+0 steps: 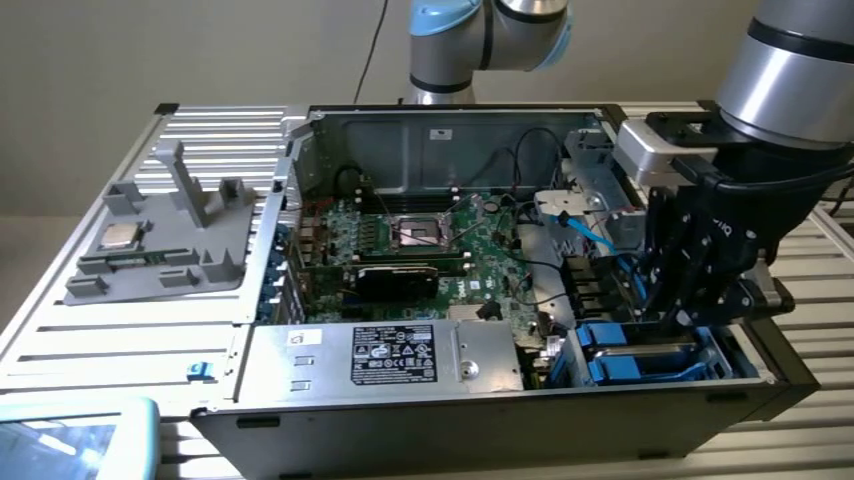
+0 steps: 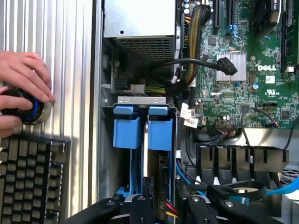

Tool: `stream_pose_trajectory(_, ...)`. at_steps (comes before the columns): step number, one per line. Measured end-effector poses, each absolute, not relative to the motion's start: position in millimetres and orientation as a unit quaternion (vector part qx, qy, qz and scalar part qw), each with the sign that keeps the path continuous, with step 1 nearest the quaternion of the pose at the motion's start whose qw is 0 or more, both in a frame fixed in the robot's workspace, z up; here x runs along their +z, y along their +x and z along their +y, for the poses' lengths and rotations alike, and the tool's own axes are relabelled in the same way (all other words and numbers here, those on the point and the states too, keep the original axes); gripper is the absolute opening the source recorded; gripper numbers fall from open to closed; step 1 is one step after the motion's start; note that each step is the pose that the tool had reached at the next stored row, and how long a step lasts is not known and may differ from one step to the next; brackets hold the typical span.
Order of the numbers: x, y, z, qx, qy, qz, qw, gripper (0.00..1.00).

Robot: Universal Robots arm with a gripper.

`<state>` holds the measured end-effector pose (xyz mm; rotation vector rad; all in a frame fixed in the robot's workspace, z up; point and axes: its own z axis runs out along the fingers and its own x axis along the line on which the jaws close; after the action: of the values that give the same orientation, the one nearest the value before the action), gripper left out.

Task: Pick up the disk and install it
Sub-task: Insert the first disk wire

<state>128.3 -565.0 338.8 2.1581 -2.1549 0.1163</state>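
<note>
Exterior view, end effector [image 1: 678, 318] above disk [image 1: 645, 362]

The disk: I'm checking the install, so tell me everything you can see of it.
The disk stands on edge in the drive bay at the case's corner, on the exterior view's right. Mostly its bright blue plastic frame shows, with a tab at its end; a second blue carrier sits beside it. The gripper hangs just above, fingers partly open, not visibly clamping it.

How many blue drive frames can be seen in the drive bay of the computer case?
2. In the wrist view, one blue frame and a second blue frame sit side by side in the drive bay. The gripper may hide more.
</note>
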Motion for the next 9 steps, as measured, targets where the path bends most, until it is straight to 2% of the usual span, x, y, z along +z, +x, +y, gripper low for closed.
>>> stream_pose_trajectory(9, 359.1, 126.5, -564.9, 0.047, 0.706, -0.705, 0.046, 0.32)
